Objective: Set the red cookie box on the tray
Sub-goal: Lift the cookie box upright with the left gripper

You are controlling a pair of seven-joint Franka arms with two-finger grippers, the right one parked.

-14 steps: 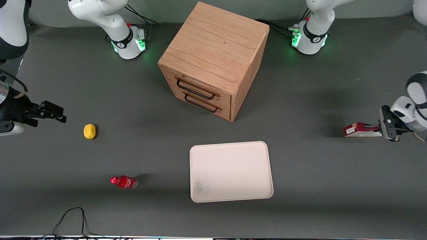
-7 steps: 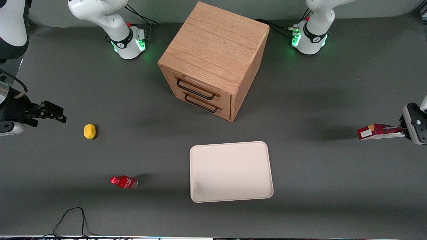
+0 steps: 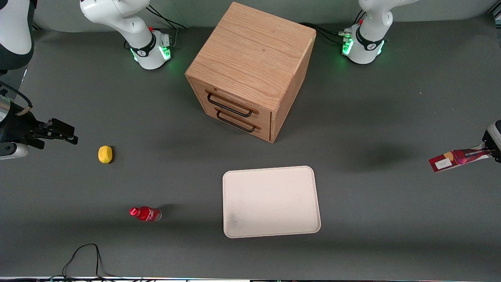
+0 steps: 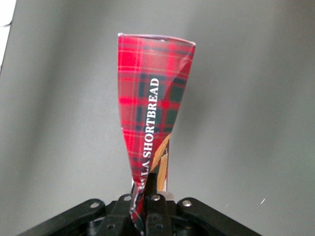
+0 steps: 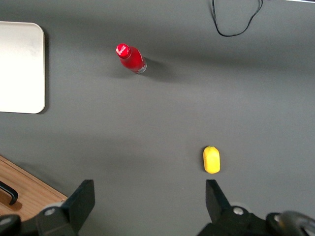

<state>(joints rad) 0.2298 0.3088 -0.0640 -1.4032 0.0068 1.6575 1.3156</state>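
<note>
Out at the working arm's end of the table, the gripper (image 3: 494,148) has drawn farther toward the table's edge than it was a second ago, so that only a sliver of it shows in the front view, and it has lifted the red cookie box (image 3: 458,159) with it. Its fingers (image 4: 153,189) are pinched tight on one end of the carton, as the wrist view makes plain. The box hung nearly level half a second back; now its free end, the one with the white panel, dips down and points toward the tray (image 3: 271,201), and the whole carton sits a little nearer the front camera than before. It hangs clear above the grey table (image 3: 372,235), with its soft shadow lying well apart from it on the cloth. Seen from the wrist, the box is red tartan with white lettering reading SHORTBREAD along its length and a tan cookie picture near the gripped end. The tray lies flat, well apart from the box, in front of the wooden drawer cabinet (image 3: 250,66). The yellow lemon (image 3: 105,154) and small red bottle (image 3: 145,214) lie where they were, toward the parked arm's end.
</note>
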